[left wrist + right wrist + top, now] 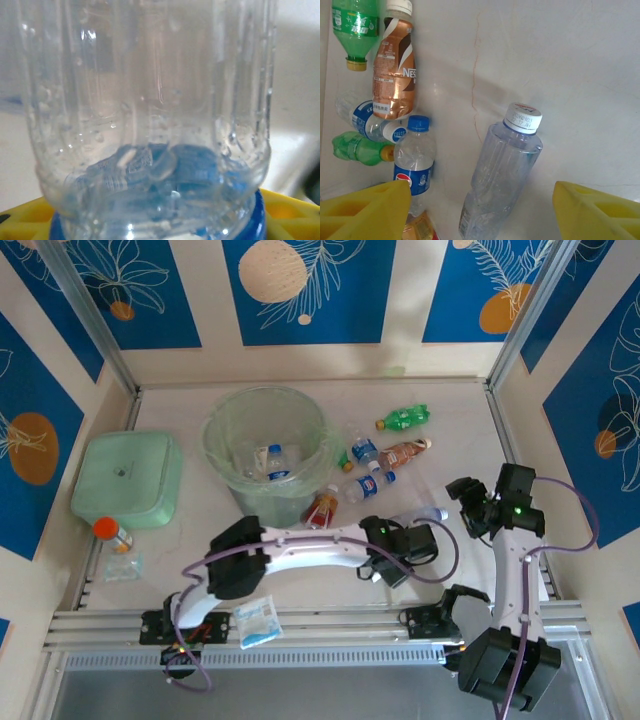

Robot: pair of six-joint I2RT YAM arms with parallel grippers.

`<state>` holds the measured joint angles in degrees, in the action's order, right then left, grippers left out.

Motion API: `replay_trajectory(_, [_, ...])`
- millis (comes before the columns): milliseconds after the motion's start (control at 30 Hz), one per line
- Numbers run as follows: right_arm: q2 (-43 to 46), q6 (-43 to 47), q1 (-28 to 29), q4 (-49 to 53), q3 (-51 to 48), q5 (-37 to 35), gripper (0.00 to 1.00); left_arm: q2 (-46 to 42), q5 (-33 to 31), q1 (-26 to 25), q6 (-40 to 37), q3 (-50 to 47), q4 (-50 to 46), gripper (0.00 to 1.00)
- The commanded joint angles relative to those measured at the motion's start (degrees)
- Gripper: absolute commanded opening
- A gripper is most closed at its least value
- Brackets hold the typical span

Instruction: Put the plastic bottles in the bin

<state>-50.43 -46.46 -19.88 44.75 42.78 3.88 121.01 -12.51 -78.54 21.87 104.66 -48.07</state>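
Note:
My left gripper reaches across the table's front and is shut on a clear bottle with a white cap. That clear bottle sits close against the left wrist camera, with yellow pads at its base. My right gripper hovers open just right of it; its yellow fingers stand on either side of the clear bottle without touching it. Further bottles lie behind: green, brown-labelled, blue-labelled, red-labelled. The bin holds a blue-labelled bottle.
A flat pale-green lidded box lies at the left, with an orange-capped bottle in front of it. A blue-white sachet lies under the left arm by the front rail. Walls close the table on three sides.

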Motion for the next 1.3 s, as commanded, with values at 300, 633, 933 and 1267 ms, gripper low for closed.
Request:
replay_trajectory(300, [2.08,-0.01,-0.52,2.16,2.66,1.74,0.75,-20.02,-16.79,6.69,-9.85,25.76,-22.47,0.63])
replay_trajectory(633, [3.9,0.25,0.26,3.76,3.45,0.62,0.75,-28.14,-9.75,29.05,-12.73,10.55,-15.87,0.62])
replay_trajectory(933, [3.28,-0.61,4.8,3.52,3.54,-2.05,0.74,-27.84,-3.36,38.7,-12.86,4.05,-12.2,0.61])
replay_trajectory(1267, [2.98,-1.47,10.87,4.28,4.45,-7.31,0.74,-29.31,-1.63,41.28,-12.74,-0.94,-10.03,0.85])
